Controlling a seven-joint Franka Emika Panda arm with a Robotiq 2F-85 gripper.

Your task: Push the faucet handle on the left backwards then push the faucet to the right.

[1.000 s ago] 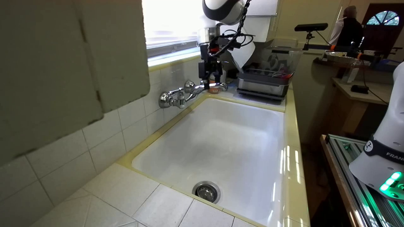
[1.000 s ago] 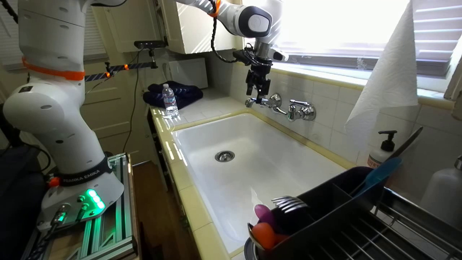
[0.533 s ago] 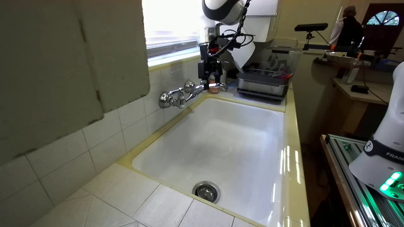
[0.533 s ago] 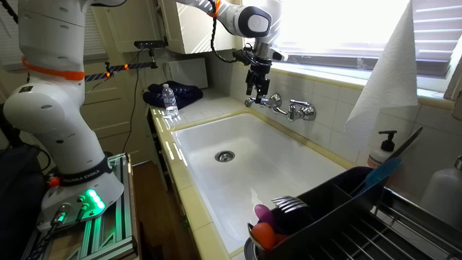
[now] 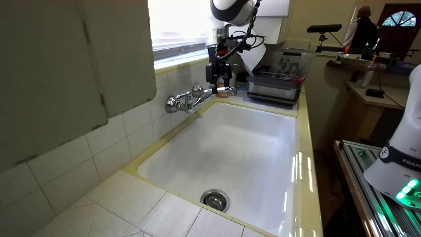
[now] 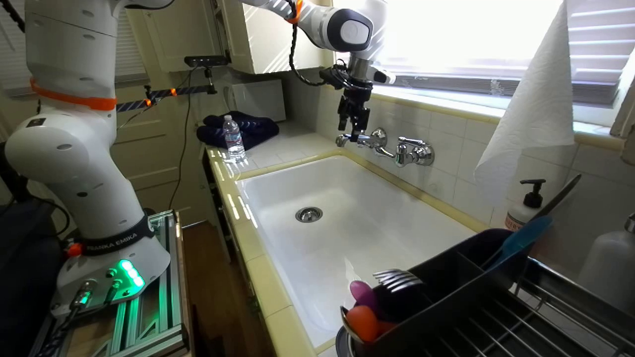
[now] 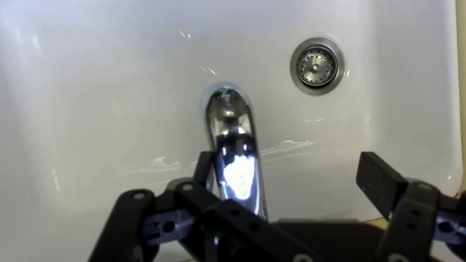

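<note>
The chrome faucet is mounted on the tiled wall; its spout [image 5: 231, 90] reaches out over the sink and also shows in another exterior view [image 6: 342, 141]. The left faucet handle [image 5: 183, 96] is nearest the camera in an exterior view, and the right handle [image 6: 412, 142] is nearest in an exterior view. My gripper [image 5: 220, 87] points down at the spout, its jaws wide apart. In the wrist view the spout [image 7: 233, 145] lies between the jaws of my gripper [image 7: 285, 158], close against the left finger [image 7: 204, 167] and well apart from the right finger [image 7: 378, 178].
The white sink [image 5: 236, 158] with its drain [image 7: 316, 67] lies below. The tiled wall and window sill stand behind the faucet. A dish rack [image 6: 446, 297] with utensils, a soap bottle [image 6: 521, 213] and a hanging paper towel [image 6: 531, 109] are beyond the right handle. A water bottle [image 6: 233, 139] stands opposite.
My gripper has hardly moved, with its jaws still apart. The spout tip has not visibly shifted in either exterior view. The handles have not visibly moved.
</note>
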